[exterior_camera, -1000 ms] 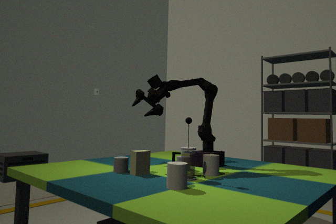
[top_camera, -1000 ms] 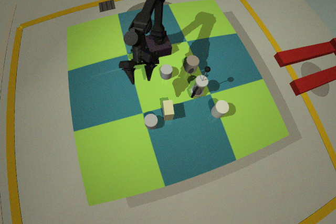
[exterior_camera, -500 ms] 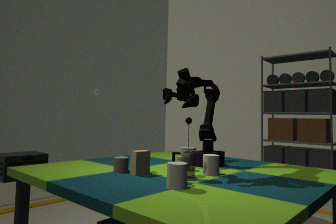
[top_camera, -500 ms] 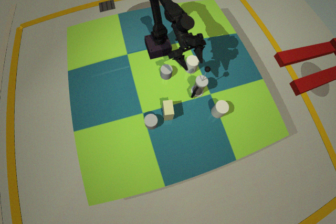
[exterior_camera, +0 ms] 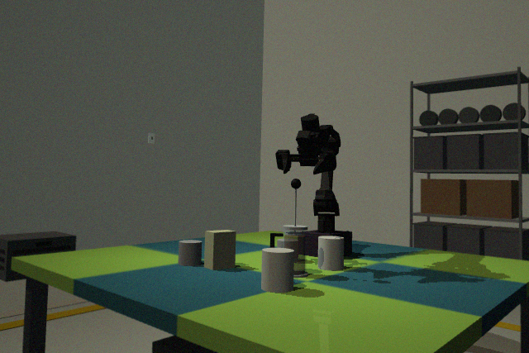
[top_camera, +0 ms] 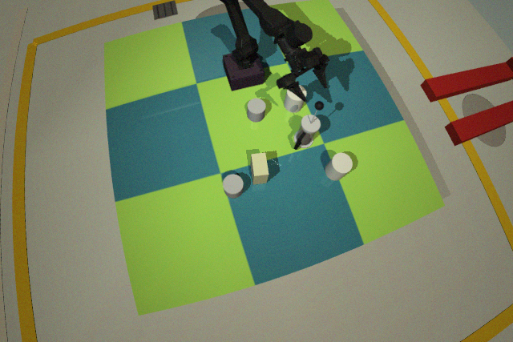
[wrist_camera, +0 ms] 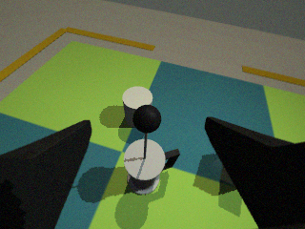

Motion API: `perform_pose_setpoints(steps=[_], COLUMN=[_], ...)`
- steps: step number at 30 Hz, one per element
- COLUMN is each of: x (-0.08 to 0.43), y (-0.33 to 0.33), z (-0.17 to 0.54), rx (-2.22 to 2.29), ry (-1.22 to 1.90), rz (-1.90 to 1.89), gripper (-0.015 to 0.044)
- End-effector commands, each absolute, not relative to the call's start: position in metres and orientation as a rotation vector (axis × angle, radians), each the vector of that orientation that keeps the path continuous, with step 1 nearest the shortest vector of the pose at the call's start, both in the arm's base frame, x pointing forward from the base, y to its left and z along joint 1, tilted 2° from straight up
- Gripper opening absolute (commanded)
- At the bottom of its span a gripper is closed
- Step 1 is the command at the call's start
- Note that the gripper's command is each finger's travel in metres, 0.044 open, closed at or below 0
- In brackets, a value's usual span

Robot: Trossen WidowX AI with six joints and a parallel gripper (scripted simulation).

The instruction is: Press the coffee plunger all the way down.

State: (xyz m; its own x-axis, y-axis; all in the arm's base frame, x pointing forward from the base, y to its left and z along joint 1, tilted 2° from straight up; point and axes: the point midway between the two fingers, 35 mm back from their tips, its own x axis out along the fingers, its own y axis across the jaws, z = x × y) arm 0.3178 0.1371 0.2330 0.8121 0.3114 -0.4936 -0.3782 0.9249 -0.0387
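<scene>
The coffee press [top_camera: 307,133] [exterior_camera: 293,243] [wrist_camera: 143,169] stands upright near the middle of the checkered table [top_camera: 174,231] [exterior_camera: 375,323], with a pale lid and a black side handle. Its thin rod stands fully raised, topped by a black ball knob [top_camera: 318,105] [exterior_camera: 295,183] [wrist_camera: 147,118]. My gripper [top_camera: 313,90] [exterior_camera: 301,165] [wrist_camera: 150,123] is open wide and empty. It hangs a little above the knob, on the arm-base side of it. In the wrist view the knob shows between the two dark fingers, touching neither.
Grey cylinders stand around the press: two [top_camera: 256,109] [top_camera: 295,99] toward the arm base and two [top_camera: 338,165] [top_camera: 232,185] farther out; one of the farther ones also shows in the wrist view [wrist_camera: 137,102]. A cream box [top_camera: 260,167] [exterior_camera: 220,249] stands beside them. Red bars [top_camera: 468,79] lie off the table.
</scene>
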Motion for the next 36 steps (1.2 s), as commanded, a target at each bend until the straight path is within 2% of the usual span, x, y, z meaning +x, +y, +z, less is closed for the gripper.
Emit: perform_pose_setpoints(steps=[1,34,36], x=[0.316,0.349,0.349], y=[0.136,0.149,0.149], z=[0.221,0.202,0.202], rx=[-0.129,-0.129,-0.129], ry=[0.499,0.496,0.496], rz=[0.369,0.368,0.368], gripper=[0.0440,0.0440,0.0387])
